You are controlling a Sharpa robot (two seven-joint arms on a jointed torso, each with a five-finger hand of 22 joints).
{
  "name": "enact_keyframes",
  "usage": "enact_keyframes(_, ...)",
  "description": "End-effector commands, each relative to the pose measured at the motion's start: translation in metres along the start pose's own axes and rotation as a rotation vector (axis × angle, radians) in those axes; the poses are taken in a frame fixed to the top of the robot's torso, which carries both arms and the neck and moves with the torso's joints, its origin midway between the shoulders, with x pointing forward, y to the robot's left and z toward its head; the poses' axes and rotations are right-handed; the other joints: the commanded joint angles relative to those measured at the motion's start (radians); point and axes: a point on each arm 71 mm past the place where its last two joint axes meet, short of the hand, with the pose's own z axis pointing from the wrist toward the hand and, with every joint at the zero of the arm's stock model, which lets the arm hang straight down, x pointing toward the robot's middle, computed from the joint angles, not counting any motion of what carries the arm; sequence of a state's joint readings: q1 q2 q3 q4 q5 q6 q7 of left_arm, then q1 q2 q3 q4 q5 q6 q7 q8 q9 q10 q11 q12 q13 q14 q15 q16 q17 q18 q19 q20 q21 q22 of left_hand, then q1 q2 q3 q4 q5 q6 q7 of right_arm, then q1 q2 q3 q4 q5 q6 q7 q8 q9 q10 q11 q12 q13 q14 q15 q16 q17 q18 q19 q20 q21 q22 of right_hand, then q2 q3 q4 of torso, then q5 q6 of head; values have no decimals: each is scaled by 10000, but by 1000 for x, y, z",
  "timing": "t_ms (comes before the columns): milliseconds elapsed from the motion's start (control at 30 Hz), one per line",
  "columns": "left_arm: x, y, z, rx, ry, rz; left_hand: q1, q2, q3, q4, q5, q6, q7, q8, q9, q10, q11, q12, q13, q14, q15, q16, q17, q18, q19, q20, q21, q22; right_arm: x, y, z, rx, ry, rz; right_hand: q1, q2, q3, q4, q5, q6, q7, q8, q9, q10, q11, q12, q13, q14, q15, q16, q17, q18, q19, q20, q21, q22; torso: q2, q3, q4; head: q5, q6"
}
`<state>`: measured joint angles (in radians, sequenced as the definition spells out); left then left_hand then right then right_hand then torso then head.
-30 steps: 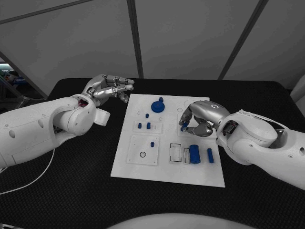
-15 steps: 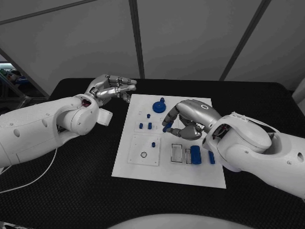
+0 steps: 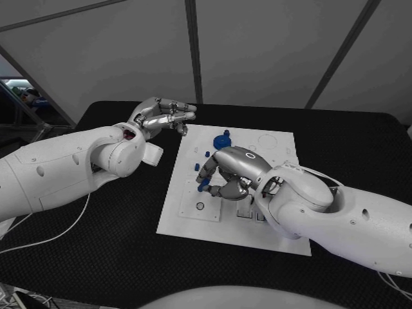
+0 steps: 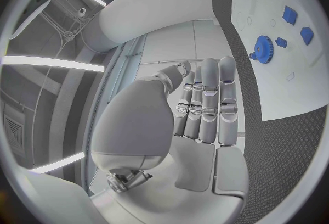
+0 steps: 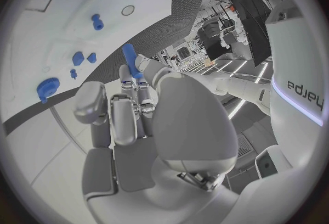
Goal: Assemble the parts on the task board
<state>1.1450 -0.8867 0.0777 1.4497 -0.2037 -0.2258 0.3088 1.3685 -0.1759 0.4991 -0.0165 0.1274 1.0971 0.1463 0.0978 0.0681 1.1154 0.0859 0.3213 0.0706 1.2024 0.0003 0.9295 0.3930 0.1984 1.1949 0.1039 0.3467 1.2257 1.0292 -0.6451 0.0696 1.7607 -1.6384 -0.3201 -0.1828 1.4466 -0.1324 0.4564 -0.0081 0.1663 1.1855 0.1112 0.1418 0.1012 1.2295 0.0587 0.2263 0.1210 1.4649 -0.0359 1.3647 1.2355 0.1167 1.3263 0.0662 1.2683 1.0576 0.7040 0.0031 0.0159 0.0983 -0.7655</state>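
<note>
The white task board [image 3: 189, 224] lies in the middle of the black table. My right hand [image 3: 226, 174] hovers over its middle left and pinches a small blue peg [image 3: 204, 187] at its fingertips; the right wrist view shows the peg [image 5: 130, 59] sticking out between the fingers. A blue gear-like part [image 3: 222, 140] stands at the board's far end, with a small blue part [image 3: 207, 153] just before it. My left hand [image 3: 164, 116] is off the board's far left corner, fingers curled in on nothing. From the left wrist view the gear [image 4: 262, 47] and two blue blocks [image 4: 290, 14] show.
The black table [image 3: 355, 148] has free room right of the board and in front of it. My right forearm [image 3: 336, 212] covers the board's near right part. A white cable [image 3: 58, 235] trails over the table's left side.
My right hand has moved left across the board, from its right side to its middle left, carrying the blue peg. The left hand has stayed by the far left corner.
</note>
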Motion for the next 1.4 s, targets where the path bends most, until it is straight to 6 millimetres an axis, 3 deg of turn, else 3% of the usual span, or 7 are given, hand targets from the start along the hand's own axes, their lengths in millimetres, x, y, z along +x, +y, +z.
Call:
enact_keyframes(33,1,-1,1,78,112,-69,-12,83,-31,-25,-20,21,56,18,-7,-27,-20,57,3,-5,45,-51,-20,-166,-1,5,-39,-20,9,1,3,-258,445,81,146,141,-36,-36,29,-26,74,-9,18,228,-165,57,104,438,-4,36,11,-128,54,12,22,-6,1,14,-30,53,-23)
enact_keyframes(433,3,0,2,66,156,-89,-15,84,-33,-23,-21,20,57,17,-7,-28,-19,58,3,-5,45,-52,-21,-166,0,5,-40,-21,36,-3,3,-84,1443,-67,140,138,-40,-38,28,-30,75,-11,17,223,-164,53,108,438,-2,37,12,-130,56,13,26,1,0,17,-20,122,-110)
enact_keyframes(1400,2,1,1,-15,210,-108,-45,108,-38,0,-19,13,59,13,-9,-40,-16,66,1,-5,49,-64,-34,-167,4,7,-55,-35,44,-5,8,241,1732,-940,-34,120,-112,-49,-18,-191,111,-98,-5,68,-114,-83,169,435,43,44,4,-116,5,57,-13,-59,3,-2,-11,178,-234)
